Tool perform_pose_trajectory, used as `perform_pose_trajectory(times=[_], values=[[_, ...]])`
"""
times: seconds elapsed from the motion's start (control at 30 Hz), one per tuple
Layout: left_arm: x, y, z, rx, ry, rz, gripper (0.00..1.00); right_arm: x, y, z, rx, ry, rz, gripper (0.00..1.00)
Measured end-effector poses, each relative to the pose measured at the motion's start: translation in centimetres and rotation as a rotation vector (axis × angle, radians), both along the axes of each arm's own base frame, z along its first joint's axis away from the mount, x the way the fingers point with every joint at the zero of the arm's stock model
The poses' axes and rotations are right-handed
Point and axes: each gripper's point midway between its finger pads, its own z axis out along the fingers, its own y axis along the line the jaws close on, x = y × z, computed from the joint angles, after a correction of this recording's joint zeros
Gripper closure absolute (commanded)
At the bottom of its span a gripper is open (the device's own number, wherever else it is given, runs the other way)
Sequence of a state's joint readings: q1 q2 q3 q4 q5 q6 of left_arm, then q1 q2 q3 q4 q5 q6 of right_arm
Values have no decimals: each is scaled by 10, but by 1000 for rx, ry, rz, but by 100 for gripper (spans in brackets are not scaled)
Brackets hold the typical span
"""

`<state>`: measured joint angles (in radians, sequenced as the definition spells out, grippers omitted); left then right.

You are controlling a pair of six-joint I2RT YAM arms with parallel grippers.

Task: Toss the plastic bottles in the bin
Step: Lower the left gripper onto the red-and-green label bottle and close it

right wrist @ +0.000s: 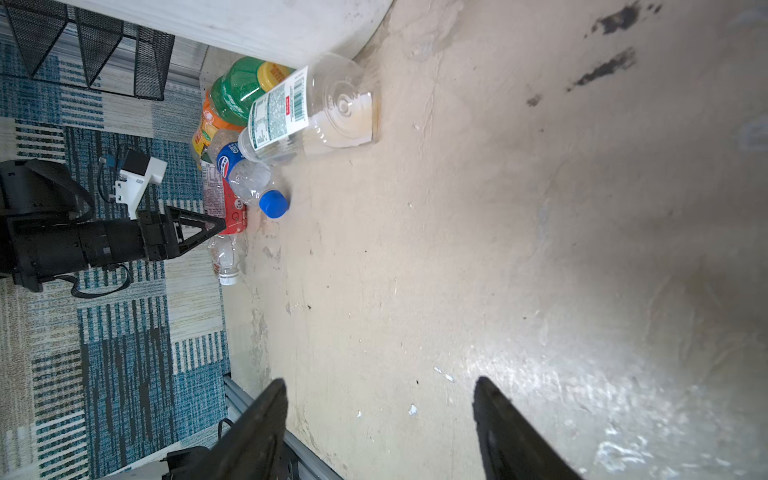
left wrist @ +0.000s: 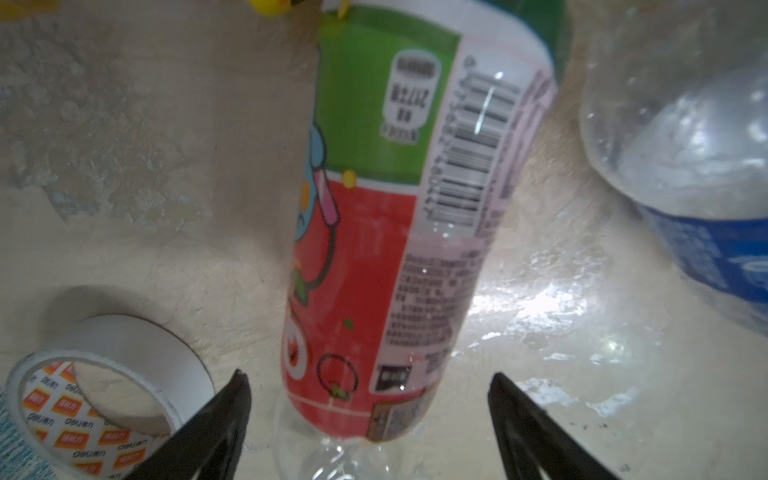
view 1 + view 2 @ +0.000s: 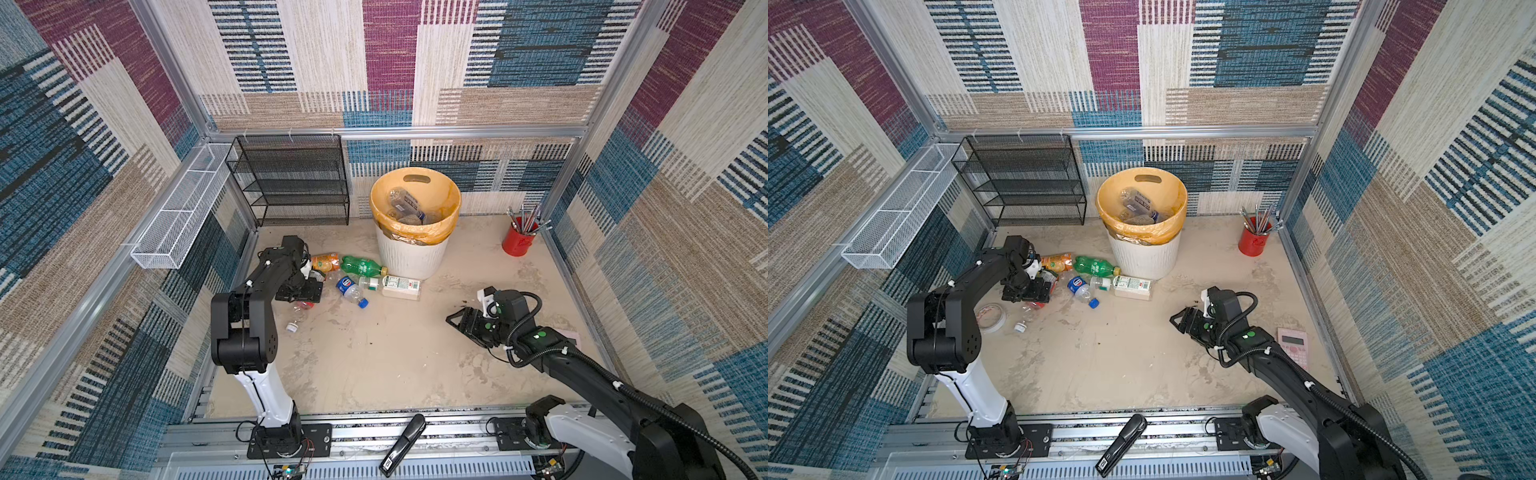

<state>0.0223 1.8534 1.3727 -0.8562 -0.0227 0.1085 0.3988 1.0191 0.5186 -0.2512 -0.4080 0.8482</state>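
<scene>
The left gripper was held spread astride a red-and-green-labelled bottle lying on the worktop, with a gap seen at each finger. A tape roll lay just beside one finger. A green bottle and a blue-labelled bottle were crowded near the white bin, in which several bottles lay. The right gripper was held open over bare, stained worktop.

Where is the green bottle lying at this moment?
In a top view, the green bottle lies on its side just left of the bin, with the orange-labelled bottle at its other end.
</scene>
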Motion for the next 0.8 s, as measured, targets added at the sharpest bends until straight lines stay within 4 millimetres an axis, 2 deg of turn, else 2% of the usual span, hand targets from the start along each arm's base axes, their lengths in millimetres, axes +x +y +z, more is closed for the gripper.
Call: perform_pose_trajectory(times=[0.8], values=[[7, 0, -17, 2, 41, -19, 30, 3, -1, 3, 6, -9, -21, 29]])
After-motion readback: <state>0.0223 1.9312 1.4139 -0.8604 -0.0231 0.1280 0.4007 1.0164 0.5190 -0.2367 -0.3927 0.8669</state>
